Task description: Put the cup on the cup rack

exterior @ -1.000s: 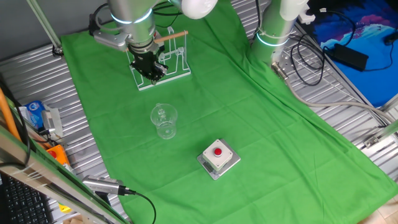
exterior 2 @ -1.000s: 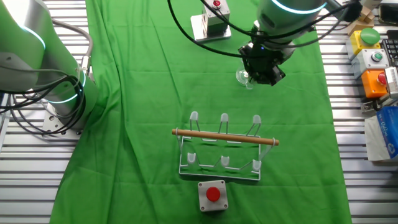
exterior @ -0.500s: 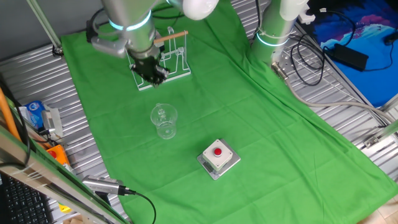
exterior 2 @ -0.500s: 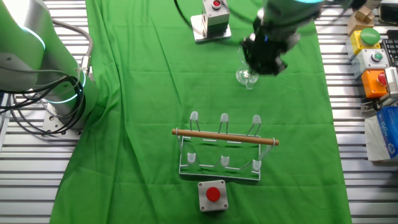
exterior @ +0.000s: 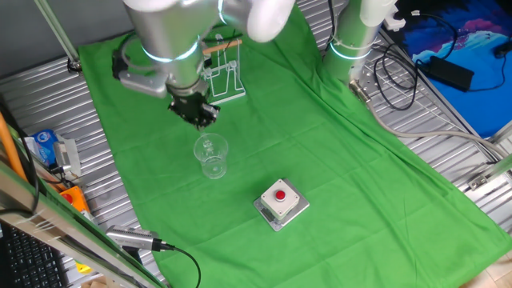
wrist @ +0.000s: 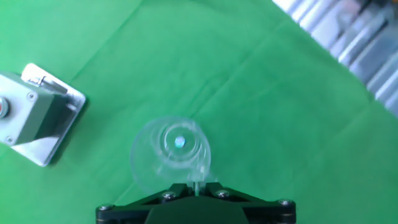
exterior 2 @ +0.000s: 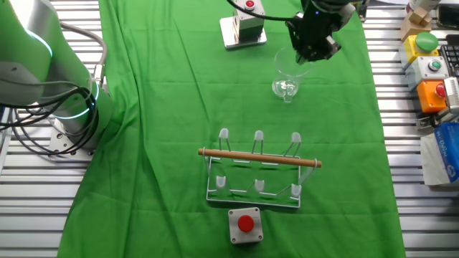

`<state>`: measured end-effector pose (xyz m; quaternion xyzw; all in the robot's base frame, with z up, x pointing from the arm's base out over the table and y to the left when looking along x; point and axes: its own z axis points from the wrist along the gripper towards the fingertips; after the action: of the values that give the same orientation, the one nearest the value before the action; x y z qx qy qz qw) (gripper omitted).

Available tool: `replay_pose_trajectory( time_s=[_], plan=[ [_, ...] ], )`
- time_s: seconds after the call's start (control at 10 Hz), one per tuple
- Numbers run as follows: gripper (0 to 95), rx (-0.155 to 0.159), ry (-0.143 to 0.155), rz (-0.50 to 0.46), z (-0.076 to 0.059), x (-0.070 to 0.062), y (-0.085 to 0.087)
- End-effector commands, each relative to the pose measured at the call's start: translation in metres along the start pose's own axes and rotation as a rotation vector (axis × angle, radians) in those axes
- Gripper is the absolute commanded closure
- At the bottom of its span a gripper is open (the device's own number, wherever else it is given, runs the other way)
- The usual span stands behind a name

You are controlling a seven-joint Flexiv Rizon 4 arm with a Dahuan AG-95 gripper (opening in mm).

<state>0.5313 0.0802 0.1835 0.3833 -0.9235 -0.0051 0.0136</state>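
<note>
Hovering above the cup point(exterior: 212, 154), the gripper point(exterior: 198, 114) points down at it; its fingers are closed. Cup stands upright on the green cloth point(exterior: 336, 160), between the cup rack point(exterior 2: 256, 170) and a grey box with a red button point(exterior: 281, 202), apart from both.

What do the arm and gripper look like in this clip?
The arm is silver-grey metal with white rounded joint covers and a glowing light-blue ring at the wrist. Black cables run along it. The gripper is small and black, and the hand view shows screws on its black base.
</note>
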Motion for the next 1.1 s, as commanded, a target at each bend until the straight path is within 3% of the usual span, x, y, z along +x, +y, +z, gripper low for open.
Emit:
replay_pose_trajectory(
  time_s=[0.1, 0.6, 1.1],
  plan=[
    [57.0, 0.025, -0.016, -0.131, 0.006, -0.023, -0.011],
    [57.0, 0.040, -0.044, -0.235, 0.032, -0.059, -0.020],
    [57.0, 0.036, -0.055, -0.313, 0.048, -0.068, -0.014]
  ],
)
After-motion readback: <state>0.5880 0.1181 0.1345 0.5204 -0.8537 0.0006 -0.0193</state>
